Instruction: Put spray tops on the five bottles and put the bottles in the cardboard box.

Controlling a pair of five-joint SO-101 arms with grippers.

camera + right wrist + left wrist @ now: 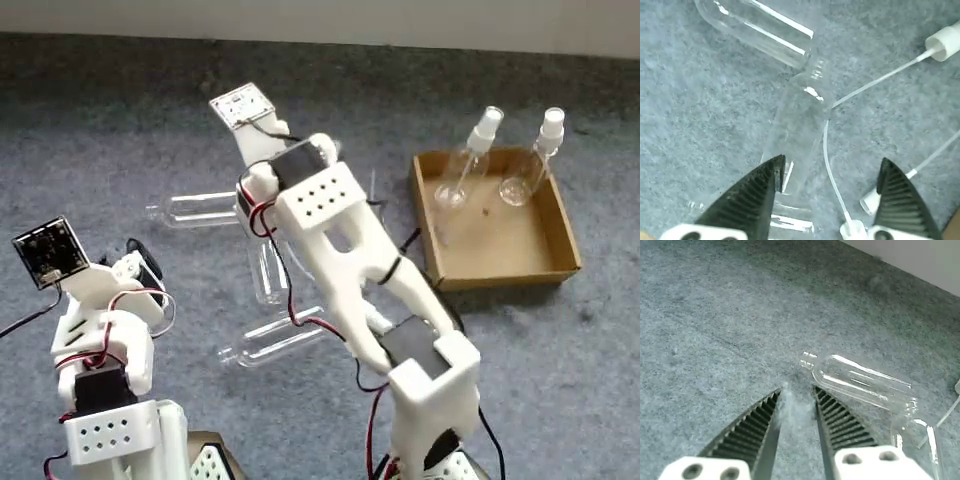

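1. Lower left of the high view: the left gripper (797,395) hung low over the grey tabletop (700,315), jaws a narrow gap apart and empty. A first bottle (860,382), uncapped, lay on its side just beyond the tips.
2. Centre: the right gripper (830,167) was spread wide, holding nothing, and straddled a second bottle (800,125) that lay with its neck almost at the first bottle's base.
3. Loose spray tops (944,42) lay beside it. One dip tube (826,145) ran down between the jaws.
4. Upper right, farthest: the cardboard box (500,272) held two capped bottles (468,158).
5. Risk, as judged: closing here could pinch the tube against the bottle. The smooth round body might also roll or squirt free and knock its neighbour.
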